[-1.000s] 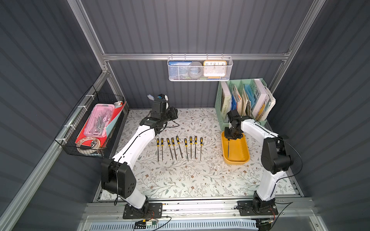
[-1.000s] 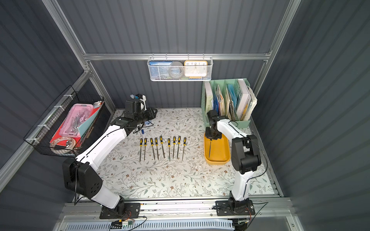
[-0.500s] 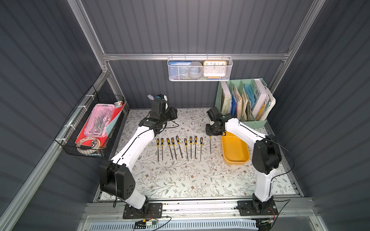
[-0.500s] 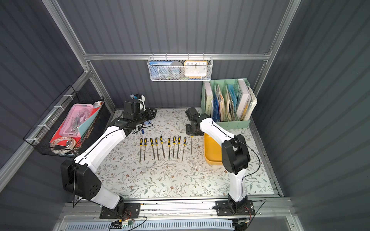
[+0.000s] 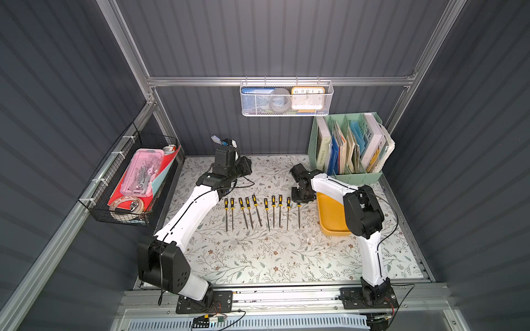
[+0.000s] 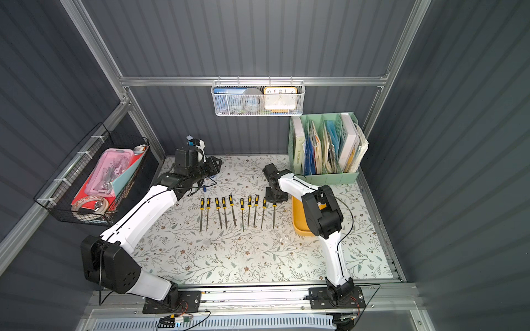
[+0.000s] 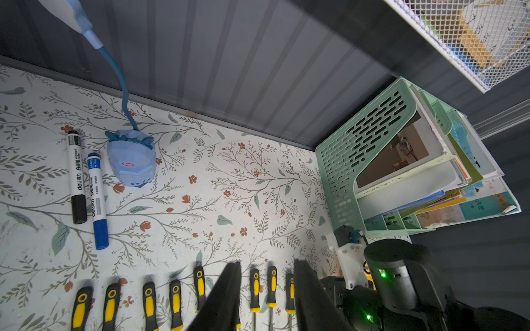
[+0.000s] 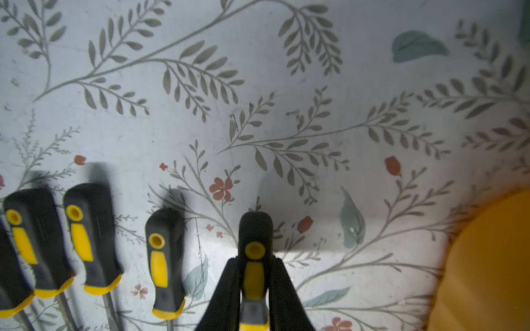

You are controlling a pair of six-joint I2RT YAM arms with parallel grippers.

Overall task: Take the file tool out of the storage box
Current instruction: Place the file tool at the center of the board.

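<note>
Nine needle files [image 5: 273, 200] lie side by side on the floral surface [image 5: 258, 258], handles toward the back wall. A tenth file [image 8: 254, 229] sits at the end of the row nearest the storage box [image 5: 329, 213], clamped by its handle in the right hand [image 8: 253, 262]. Gripping the thick handle rather than the thin steel shank looks sensible: the black rubbery moulding with its yellow inset gives the fingers something broad and non-slip. Whether the shank rests on the surface I cannot tell. The box, a glossy mustard plastic tray with rounded corners, stands just beside this file. The part of it not hidden by the right arm looks empty, so I judge this to be the last file out, ready to be let go in line with the others. The left hand [image 7: 266, 295] hovers near the back of the surface, apart from the row, fingers a little apart and holding nothing.
</note>
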